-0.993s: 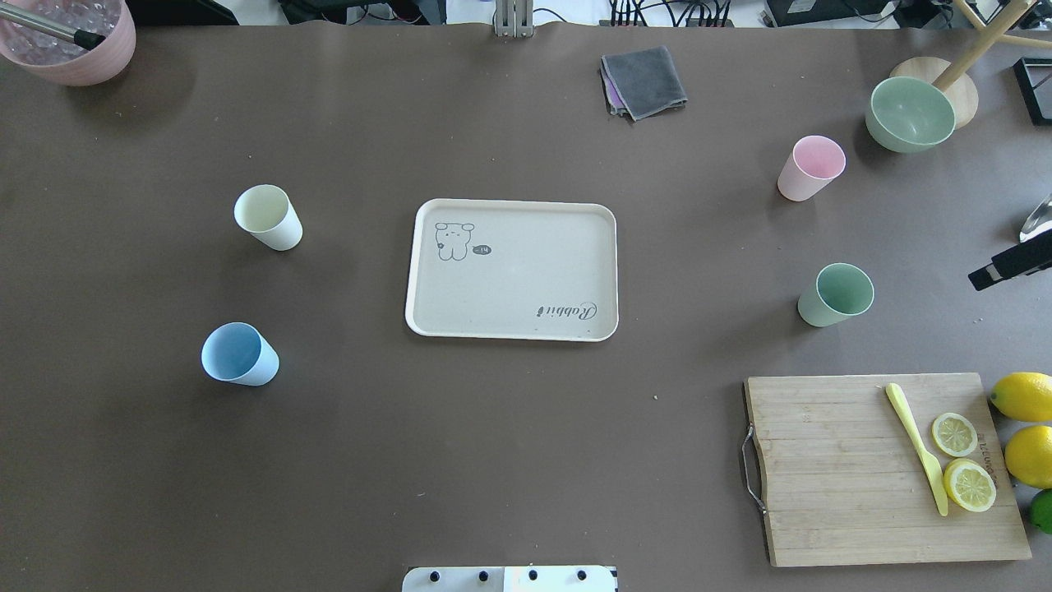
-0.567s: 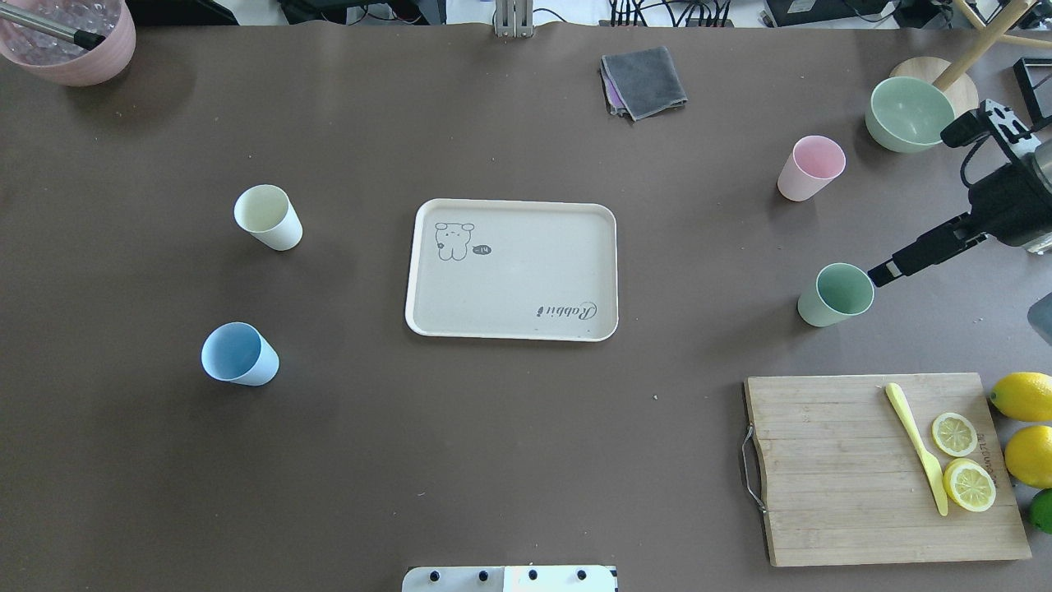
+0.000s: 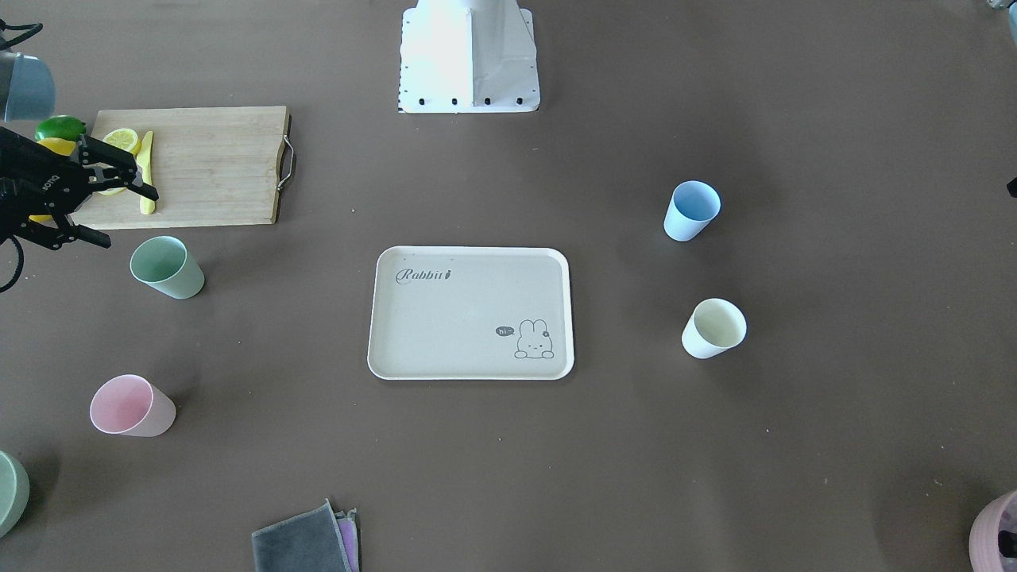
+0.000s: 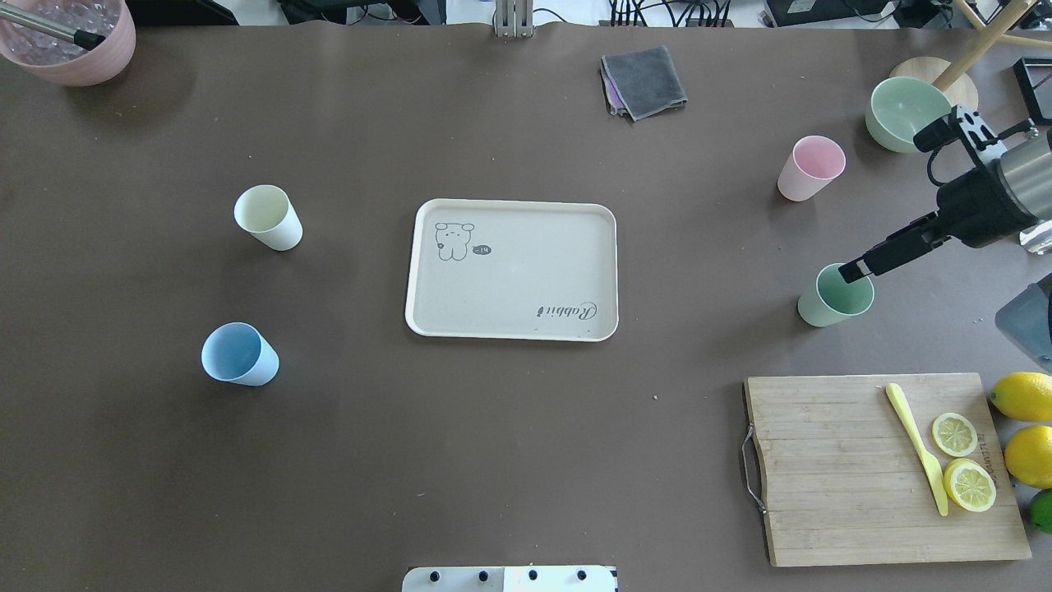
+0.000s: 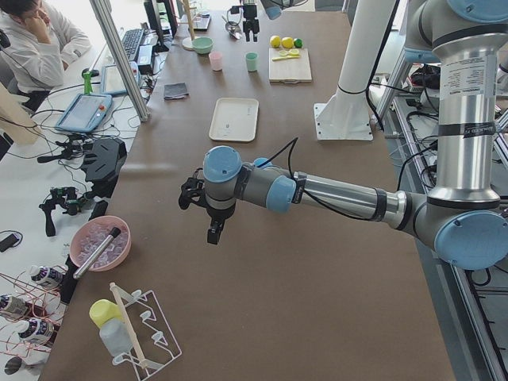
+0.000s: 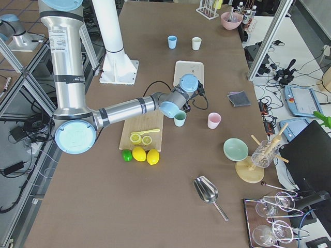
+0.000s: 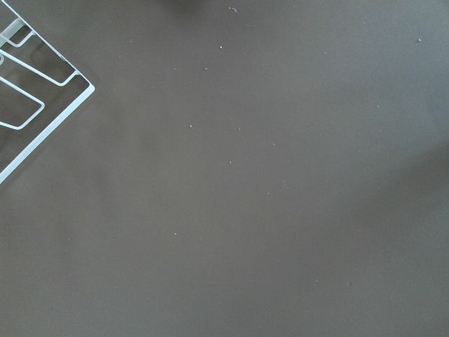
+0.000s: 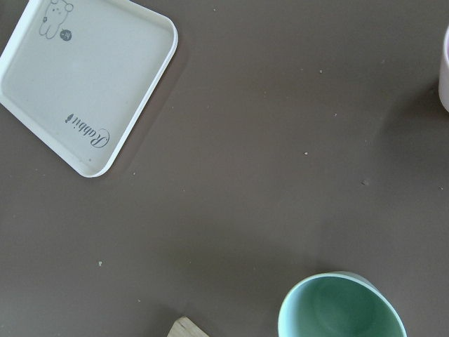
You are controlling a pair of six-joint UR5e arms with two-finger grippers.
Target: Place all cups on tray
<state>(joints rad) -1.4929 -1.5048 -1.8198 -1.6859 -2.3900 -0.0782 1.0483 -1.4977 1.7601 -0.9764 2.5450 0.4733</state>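
On brown matte table [image 4: 493, 460], tray [image 4: 526, 271] central, right end effector [image 3: 131, 218] spread wide, empty, left end effector [image 5: 198, 218] cannot tell how open, empty

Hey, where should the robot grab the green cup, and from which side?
Pinch the green cup by its rim wall, from above, one finger inside and one outside. It stands upright with its mouth open, and the open right hand hangs close by.

The brown table [image 4: 493, 460] carries the tray [image 4: 526, 271], mint cup [image 4: 822, 308], pink cup [image 4: 809, 168], blue cup [image 4: 238, 353], cream cup [image 4: 267, 216] and cutting board [image 4: 830, 477].
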